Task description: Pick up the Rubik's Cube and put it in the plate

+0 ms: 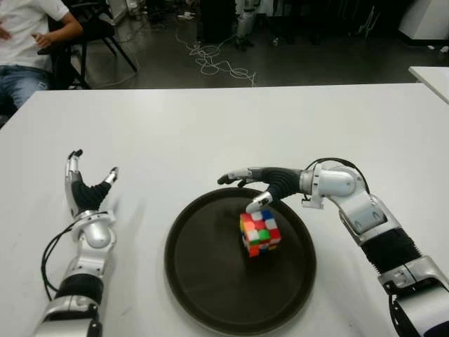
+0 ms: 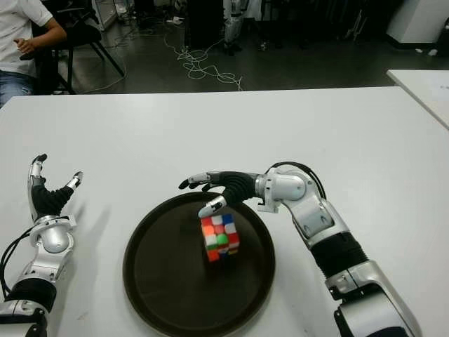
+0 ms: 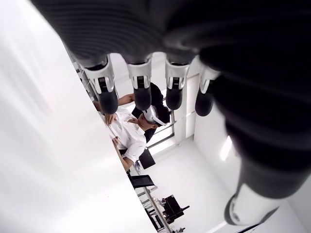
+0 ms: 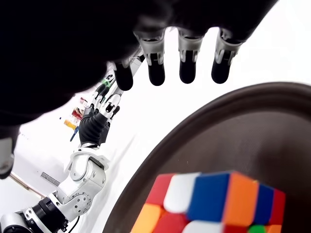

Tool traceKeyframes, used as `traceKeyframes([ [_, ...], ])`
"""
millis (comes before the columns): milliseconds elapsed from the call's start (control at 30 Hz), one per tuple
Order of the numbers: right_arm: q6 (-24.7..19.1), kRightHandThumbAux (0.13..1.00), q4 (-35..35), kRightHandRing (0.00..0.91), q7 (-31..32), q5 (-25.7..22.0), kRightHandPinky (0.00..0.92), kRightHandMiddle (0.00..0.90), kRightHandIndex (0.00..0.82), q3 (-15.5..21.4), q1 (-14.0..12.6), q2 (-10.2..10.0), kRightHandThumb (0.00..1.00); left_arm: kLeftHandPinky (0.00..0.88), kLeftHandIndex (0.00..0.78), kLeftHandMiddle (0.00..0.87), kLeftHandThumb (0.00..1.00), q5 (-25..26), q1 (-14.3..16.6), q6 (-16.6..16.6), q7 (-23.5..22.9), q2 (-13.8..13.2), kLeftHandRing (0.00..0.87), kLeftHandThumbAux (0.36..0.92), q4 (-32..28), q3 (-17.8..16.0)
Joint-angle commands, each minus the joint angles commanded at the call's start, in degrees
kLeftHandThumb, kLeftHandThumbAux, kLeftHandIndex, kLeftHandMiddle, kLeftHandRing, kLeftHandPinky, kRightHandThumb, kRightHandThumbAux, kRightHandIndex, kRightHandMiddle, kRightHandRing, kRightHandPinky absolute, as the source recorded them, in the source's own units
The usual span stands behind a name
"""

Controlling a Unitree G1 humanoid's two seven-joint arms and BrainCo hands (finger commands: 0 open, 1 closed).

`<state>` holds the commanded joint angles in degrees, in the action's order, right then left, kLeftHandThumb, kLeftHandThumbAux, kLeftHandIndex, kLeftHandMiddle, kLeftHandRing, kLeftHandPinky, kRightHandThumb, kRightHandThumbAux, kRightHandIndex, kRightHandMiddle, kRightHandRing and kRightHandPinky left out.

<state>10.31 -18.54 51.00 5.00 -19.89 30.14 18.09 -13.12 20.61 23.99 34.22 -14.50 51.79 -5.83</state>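
The cube (image 1: pixel 260 234) sits in the plate (image 1: pixel 203 295), tilted on an edge, so the placing looks done. The right hand (image 1: pixel 254 185) hovers over the far rim, fingers spread, holding nothing; its thumb tip is close to the cube's top. Next it should lift clear without nudging. The right wrist view shows open fingers above the cube. The left hand (image 1: pixel 87 191) shows left of the plate, open, empty.

A broad white surface (image 1: pixel 210 126) carries a round dark plate (image 1: pixel 210 295) near its front edge, seen from the robot's head camera. A multicoloured Rubik's Cube (image 1: pixel 259 234) sits inside the plate, toward its far right side.
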Motion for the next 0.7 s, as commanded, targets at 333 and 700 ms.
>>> traceKeyframes([
  [333, -1.1, 0.421, 0.0, 0.006, -0.1, 0.4, 0.000, 0.028, 0.000, -0.1, 0.2, 0.1, 0.000, 0.000, 0.016, 0.028, 0.000, 0.1, 0.1, -0.8, 0.1, 0.1, 0.011, 0.750, 0.0, -0.1],
  [700, 0.2, 0.404, -0.1, 0.014, -3.2, 3.7, 0.000, 0.033, 0.000, -0.4, 0.4, 0.7, 0.000, 0.000, 0.019, 0.029, 0.000, -0.1, 0.3, -0.7, 0.5, 0.2, 0.008, 0.745, 0.0, 0.1],
])
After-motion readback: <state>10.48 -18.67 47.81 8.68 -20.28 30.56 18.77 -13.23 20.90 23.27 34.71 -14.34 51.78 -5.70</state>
